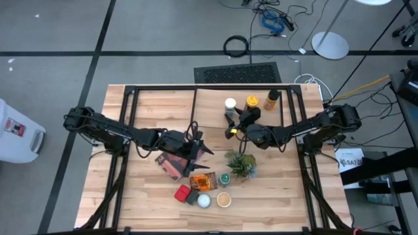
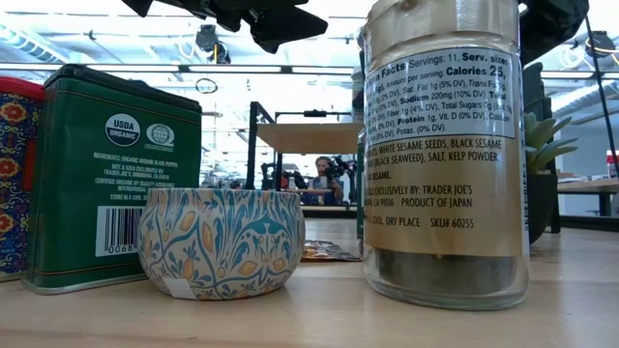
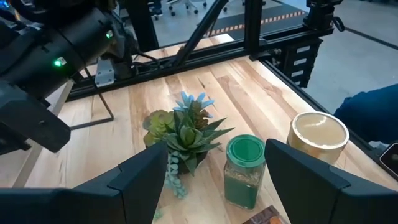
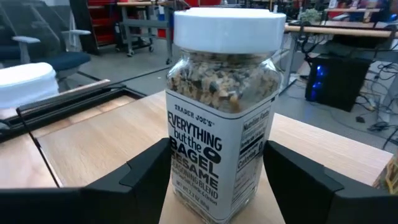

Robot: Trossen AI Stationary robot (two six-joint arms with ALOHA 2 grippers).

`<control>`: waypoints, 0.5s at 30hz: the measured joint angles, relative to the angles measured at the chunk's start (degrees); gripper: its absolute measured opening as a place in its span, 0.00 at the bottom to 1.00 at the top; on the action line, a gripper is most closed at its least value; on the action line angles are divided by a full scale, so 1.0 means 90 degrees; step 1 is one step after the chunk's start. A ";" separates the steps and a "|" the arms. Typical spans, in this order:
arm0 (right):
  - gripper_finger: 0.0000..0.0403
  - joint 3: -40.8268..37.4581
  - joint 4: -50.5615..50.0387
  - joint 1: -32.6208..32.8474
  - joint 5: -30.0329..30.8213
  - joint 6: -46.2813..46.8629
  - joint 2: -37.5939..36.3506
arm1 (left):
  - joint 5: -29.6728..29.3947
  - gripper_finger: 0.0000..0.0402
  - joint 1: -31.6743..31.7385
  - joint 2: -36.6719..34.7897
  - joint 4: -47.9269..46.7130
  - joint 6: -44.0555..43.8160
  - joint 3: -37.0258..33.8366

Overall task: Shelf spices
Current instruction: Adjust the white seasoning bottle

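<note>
The right hand [image 4: 214, 171] sits part open around the white-capped bagel seasoning jar [image 4: 222, 112] on the shelf [image 1: 215, 98], far side. It is smooth, tall glass: a stray finger could tip it. The left hand [image 3: 214, 168], also part open, hovers near the green-lidded jar [image 3: 244, 171] beside the spiky plant [image 3: 183, 134] on the bench [image 1: 144, 196]

Two dark, near-black jointed arms, chunky rounded housings at each joint, thin black cables looping off the left arm's wrist at centre frame overhead. Left gripper [image 3: 214, 171]: matte black, broad angular fingers [image 3: 143, 177] with flat faces. Small green light glowing upper left on a black arm housing. Right gripper [image 4: 214, 177]: same black wedge-shaped fingers [image 4: 298, 174].
</note>
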 joint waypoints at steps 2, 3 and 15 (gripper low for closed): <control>0.58 0.0000 0.0063 -0.0051 -0.0110 0.0000 0.0000 | -0.0001 0.69 0.0000 0.0000 -0.0022 0.0002 0.0000; 0.58 0.0000 0.0091 -0.0079 -0.0143 0.0002 0.0000 | -0.0017 0.69 0.0000 0.0000 -0.0044 0.0002 0.0000; 0.58 0.0097 0.0559 -0.0340 -0.0671 -0.0018 0.0477 | -0.0379 0.69 -0.0122 0.0000 -0.0478 0.0061 0.0000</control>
